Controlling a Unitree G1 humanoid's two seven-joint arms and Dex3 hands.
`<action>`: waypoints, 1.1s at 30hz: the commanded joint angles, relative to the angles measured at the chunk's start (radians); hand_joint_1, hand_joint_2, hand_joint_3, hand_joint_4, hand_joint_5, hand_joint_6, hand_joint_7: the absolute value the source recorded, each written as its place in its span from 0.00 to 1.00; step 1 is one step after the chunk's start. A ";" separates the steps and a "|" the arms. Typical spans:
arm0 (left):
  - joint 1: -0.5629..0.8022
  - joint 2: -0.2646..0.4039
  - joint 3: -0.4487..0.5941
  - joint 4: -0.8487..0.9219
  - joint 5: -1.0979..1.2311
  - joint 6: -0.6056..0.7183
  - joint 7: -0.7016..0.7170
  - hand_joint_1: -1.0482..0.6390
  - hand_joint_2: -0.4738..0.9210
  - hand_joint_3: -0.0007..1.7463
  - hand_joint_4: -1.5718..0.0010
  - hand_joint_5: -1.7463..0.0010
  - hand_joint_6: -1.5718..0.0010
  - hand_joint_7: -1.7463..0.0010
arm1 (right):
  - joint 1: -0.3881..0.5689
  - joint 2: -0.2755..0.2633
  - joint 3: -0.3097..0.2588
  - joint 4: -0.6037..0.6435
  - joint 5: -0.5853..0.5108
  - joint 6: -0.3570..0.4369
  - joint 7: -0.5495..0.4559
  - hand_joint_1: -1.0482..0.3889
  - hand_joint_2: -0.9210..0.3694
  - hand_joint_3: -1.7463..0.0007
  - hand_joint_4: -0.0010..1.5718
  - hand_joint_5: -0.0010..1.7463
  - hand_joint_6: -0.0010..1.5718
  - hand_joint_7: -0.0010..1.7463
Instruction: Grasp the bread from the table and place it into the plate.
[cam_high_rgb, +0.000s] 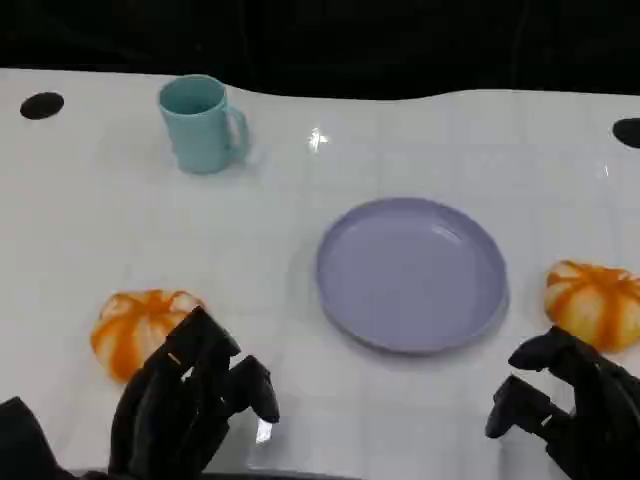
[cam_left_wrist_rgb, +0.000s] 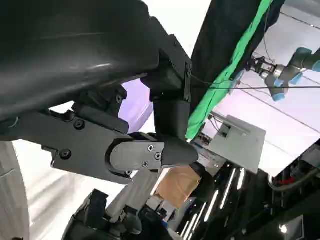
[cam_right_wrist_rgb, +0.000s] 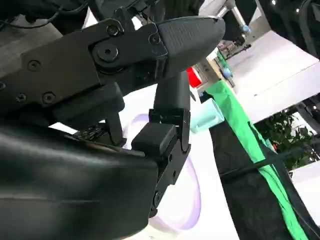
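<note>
Bread: two orange-striped loaves on the white table (cam_high_rgb: 300, 400), one (cam_high_rgb: 135, 327) at the near left just behind the left hand (cam_high_rgb: 190, 405), the other (cam_high_rgb: 594, 302) at the right edge just beyond the right hand (cam_high_rgb: 575, 405). Both still on the table, neither lifted. Lilac plate (cam_high_rgb: 412, 272) between them, bare. Left hand: fingers nearly closed, nothing in them, uppermost fingers overlapping the near edge of the left loaf, contact not clear. Right hand: fingers loosely curled, holding nothing, close under its loaf.

For the grasp, best to:
- pick the nearer loaf, probably the left;
- reach over its top with fingers spread wide, not from the side, to avoid shoving it away;
- close gently, as the loaf looks soft;
- lift clear before swinging toward the plate;
- keep away from the blue mug (cam_high_rgb: 203, 124), well apart at the back.
</note>
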 joint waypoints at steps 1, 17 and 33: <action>0.004 0.009 0.009 0.002 0.001 -0.016 -0.006 0.30 1.00 0.22 0.45 0.00 0.62 0.00 | 0.006 -0.012 -0.011 -0.023 0.001 0.007 -0.010 0.37 0.00 0.91 0.47 0.89 0.52 0.61; 0.006 0.009 0.008 -0.004 -0.001 -0.010 -0.003 0.30 1.00 0.22 0.46 0.00 0.62 0.00 | 0.005 -0.012 -0.013 -0.019 0.006 0.007 0.000 0.37 0.00 0.90 0.47 0.89 0.52 0.60; 0.017 0.175 -0.072 -0.124 0.434 -0.277 0.111 0.38 1.00 0.04 0.70 0.46 0.62 0.96 | 0.008 -0.007 -0.003 -0.030 -0.003 -0.003 0.003 0.36 0.00 0.90 0.46 0.90 0.51 0.61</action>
